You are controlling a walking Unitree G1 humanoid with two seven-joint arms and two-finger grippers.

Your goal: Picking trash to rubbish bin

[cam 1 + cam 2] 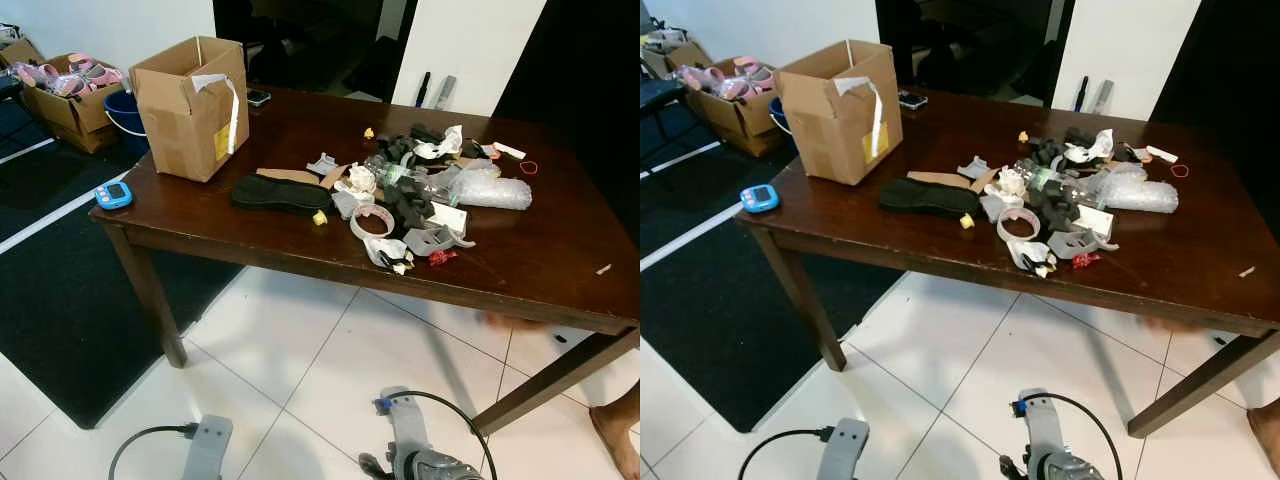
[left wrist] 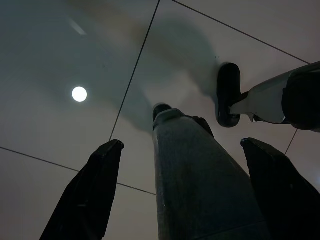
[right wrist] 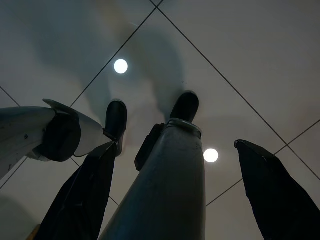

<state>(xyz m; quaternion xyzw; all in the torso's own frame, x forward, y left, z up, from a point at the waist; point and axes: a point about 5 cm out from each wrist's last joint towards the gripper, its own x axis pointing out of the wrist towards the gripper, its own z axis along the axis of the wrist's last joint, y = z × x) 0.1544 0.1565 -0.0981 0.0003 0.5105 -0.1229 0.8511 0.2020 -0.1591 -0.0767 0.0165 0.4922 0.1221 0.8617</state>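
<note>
A pile of trash (image 1: 405, 195) lies on the dark wooden table (image 1: 540, 260): a black shoe insole (image 1: 280, 193), a roll of tape (image 1: 372, 220), crumpled paper (image 1: 360, 180), bubble wrap (image 1: 490, 190), black scraps and bits of plastic. An open cardboard box (image 1: 190, 105) stands at the table's left end, with a blue bucket (image 1: 122, 112) on the floor behind it. Both arms hang low in front of the table, the left arm (image 1: 207, 440) and the right arm (image 1: 410, 450). My left gripper (image 2: 181, 144) and right gripper (image 3: 175, 146) point at the tiled floor, open and holding nothing.
A blue gadget (image 1: 113, 194) sits at the table's left corner and a phone (image 1: 258, 97) lies behind the box. A second carton (image 1: 65, 95) of pink items stands far left. A black mat (image 1: 60, 300) covers the floor on the left. A person's bare foot (image 1: 615, 430) is at lower right.
</note>
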